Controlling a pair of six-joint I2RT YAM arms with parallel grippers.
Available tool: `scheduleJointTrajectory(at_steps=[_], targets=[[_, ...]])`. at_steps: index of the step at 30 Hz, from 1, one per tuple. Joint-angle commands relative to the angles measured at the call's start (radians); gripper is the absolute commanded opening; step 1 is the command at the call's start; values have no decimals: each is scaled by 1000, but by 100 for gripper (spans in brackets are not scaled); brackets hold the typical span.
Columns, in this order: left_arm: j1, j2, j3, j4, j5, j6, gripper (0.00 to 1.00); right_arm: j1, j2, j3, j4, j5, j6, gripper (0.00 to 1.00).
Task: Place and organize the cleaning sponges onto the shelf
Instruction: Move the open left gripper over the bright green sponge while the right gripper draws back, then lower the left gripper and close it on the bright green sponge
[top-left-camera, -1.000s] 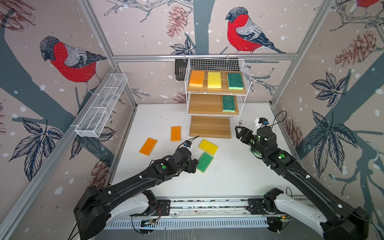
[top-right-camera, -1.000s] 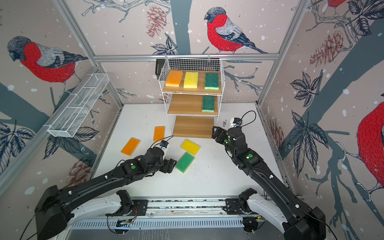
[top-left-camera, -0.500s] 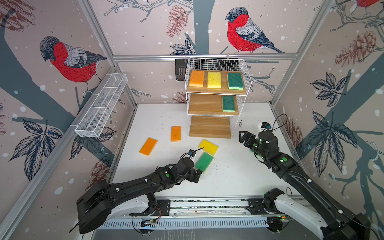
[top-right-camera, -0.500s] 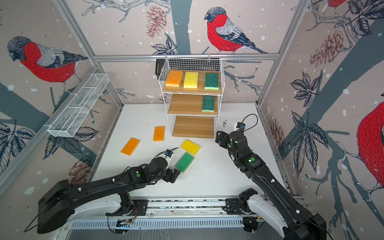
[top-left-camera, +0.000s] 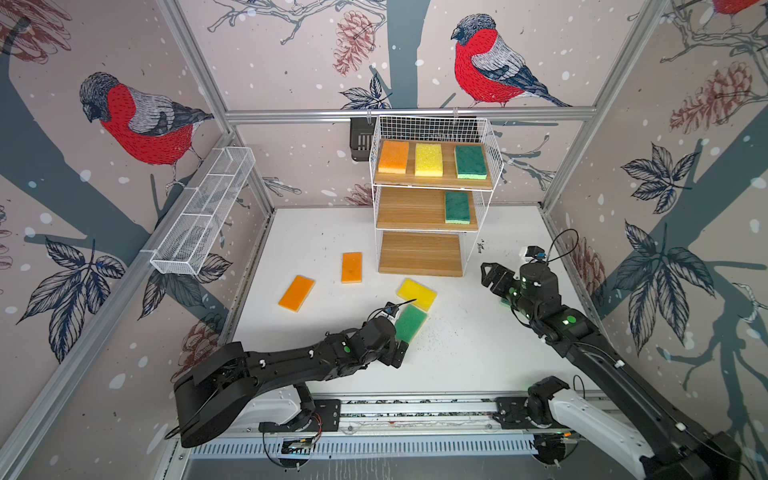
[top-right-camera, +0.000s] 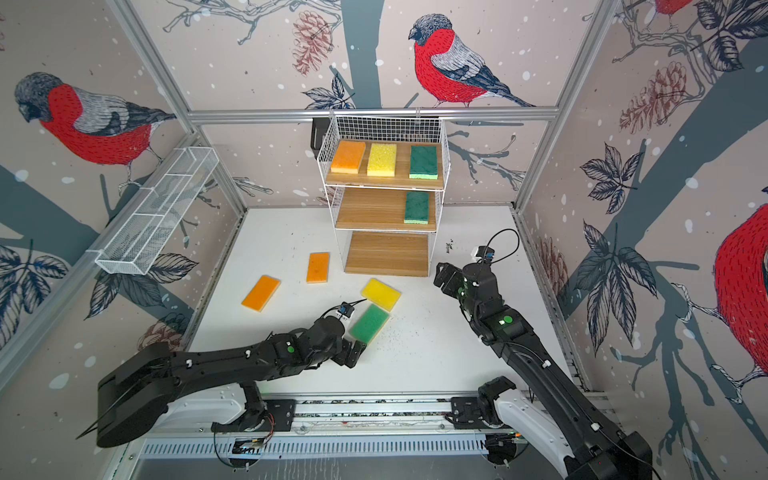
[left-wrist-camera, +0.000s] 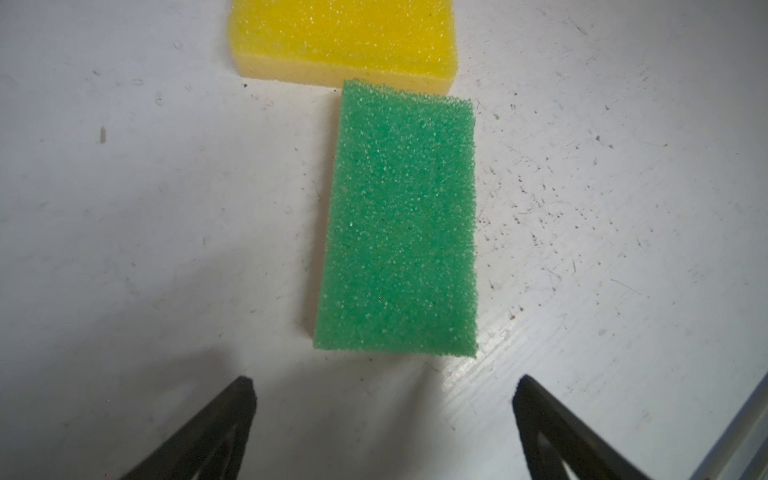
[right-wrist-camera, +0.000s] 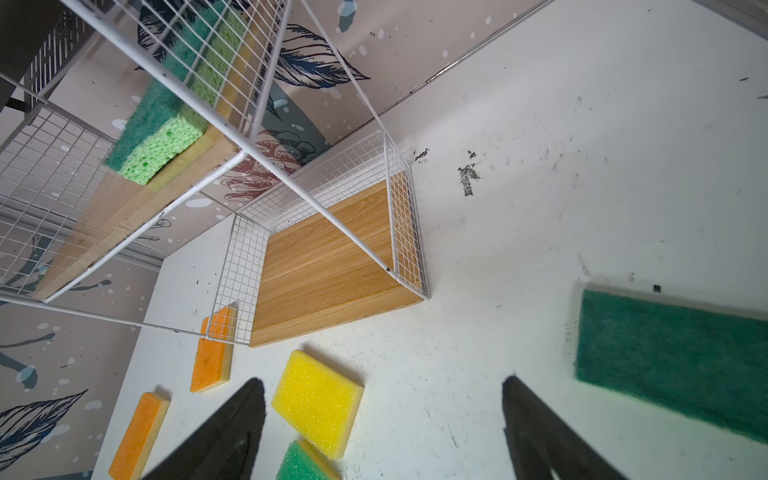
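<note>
- The left claw is released and empty, its jaws spread wide, low over the bench.
- Straight ahead of it lies the green sponge, flat on the bench. The near short edge sits just past the fingertips, not yet between them.
- The sponge's long axis runs directly away from the claw, so the jaws face its short width and stand wider than it. A straight advance and then a squeeze on the long sides looks like the move.
- Its far end meets the yellow sponge, which lies crosswise. I cannot tell whether they touch or are just apart, and pushing too far may shove the yellow one.
- The right claw is also released and empty, near the shelf's lower right corner and well apart from the green sponge. The left arm is clearly nearer.
- A dark green sponge lies on the bench beside the right claw.
- Two orange sponges lie left of the shelf.
- Four shelved sponges fill the top board with three and put one at the right of the middle board. The bottom board is bare.
</note>
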Motion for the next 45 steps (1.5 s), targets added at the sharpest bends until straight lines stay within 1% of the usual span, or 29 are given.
scheduleJointTrajectory(at_steps=[1, 6, 16, 23, 37, 41, 45], targets=[[-3, 23, 17, 47, 12, 17, 97, -5, -2, -2, 5, -14, -18, 89], [-6, 55, 48, 15, 13, 6, 97, -12, -16, -7, 0, -25, -17, 89], [-11, 67, 57, 1, 17, 3, 97, -20, -39, -13, -8, -24, -17, 89], [-14, 105, 68, -13, -6, 9, 97, -23, -37, -14, -1, -36, -14, 89], [-14, 246, 131, -22, -34, 30, 97, -29, -49, -20, -15, -33, -24, 90], [-13, 272, 144, -23, -22, 35, 95, -34, -55, -20, -21, -33, -34, 90], [-18, 271, 147, -29, -30, 24, 89, -39, -64, -22, -26, -33, -37, 90]])
